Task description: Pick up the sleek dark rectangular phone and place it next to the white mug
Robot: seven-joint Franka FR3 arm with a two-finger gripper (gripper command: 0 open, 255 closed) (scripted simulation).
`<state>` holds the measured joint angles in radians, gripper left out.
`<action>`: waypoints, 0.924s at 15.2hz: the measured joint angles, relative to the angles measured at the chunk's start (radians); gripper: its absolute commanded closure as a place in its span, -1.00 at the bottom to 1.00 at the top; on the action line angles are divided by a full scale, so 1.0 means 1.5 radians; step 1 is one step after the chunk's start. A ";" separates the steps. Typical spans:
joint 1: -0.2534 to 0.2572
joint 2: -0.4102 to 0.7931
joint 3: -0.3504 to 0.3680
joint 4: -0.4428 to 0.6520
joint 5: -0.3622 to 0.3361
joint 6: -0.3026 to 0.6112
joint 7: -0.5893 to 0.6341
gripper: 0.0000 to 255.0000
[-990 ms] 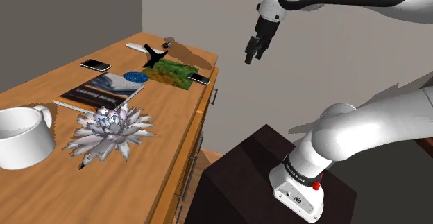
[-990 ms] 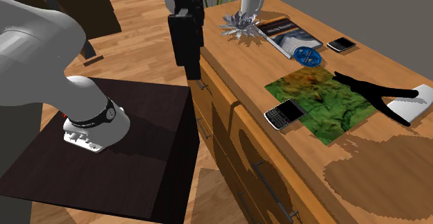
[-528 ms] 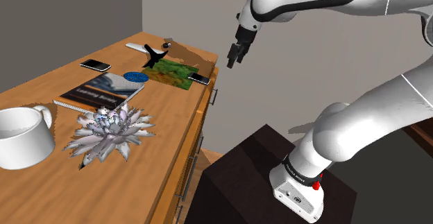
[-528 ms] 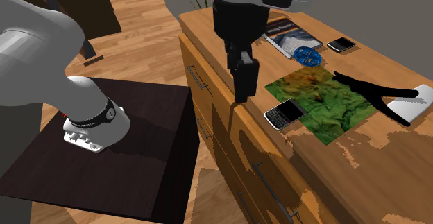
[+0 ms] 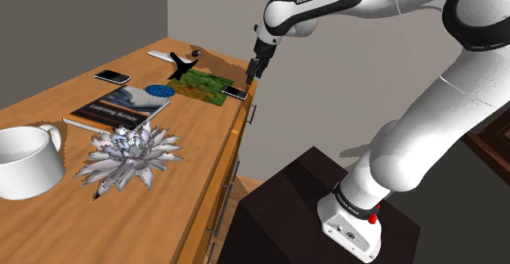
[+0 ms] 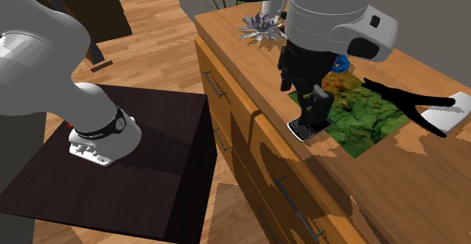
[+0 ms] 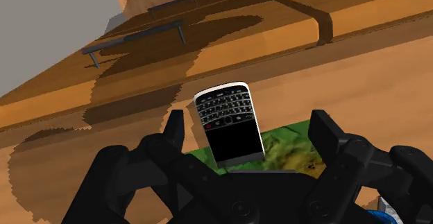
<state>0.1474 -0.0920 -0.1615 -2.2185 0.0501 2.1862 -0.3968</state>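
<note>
Just above dark phone (image 7: 229,125), jaws spread, green mat (image 7: 288,146) adjoining.

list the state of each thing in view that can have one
dark rectangular keypad phone: lying flat, one end on green mat, not held
black two-finger gripper: open, above the phone, not touching it
white mug: upright
wooden drawers: shut
dark-covered book: closed, flat

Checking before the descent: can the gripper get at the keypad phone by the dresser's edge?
Probably yes: the gripper hangs over the keypad phone, fingers open either side of it, nothing between.
</note>
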 measured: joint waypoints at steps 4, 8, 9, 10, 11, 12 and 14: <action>0.006 0.104 0.002 0.061 0.042 0.044 -0.059 -1.00; 0.006 0.173 0.010 0.109 0.069 0.066 -0.092 -1.00; 0.007 0.179 0.011 0.106 0.071 0.074 -0.094 -1.00; 0.006 0.187 0.012 0.106 0.074 0.082 -0.097 -1.00; 0.006 0.193 0.013 0.107 0.075 0.087 -0.097 -1.00; 0.006 0.199 0.013 0.103 0.078 0.097 -0.101 -1.00; 0.006 0.208 0.015 0.098 0.081 0.110 -0.102 -1.00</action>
<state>0.1568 0.2193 -0.1391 -2.0713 0.1720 2.3513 -0.5499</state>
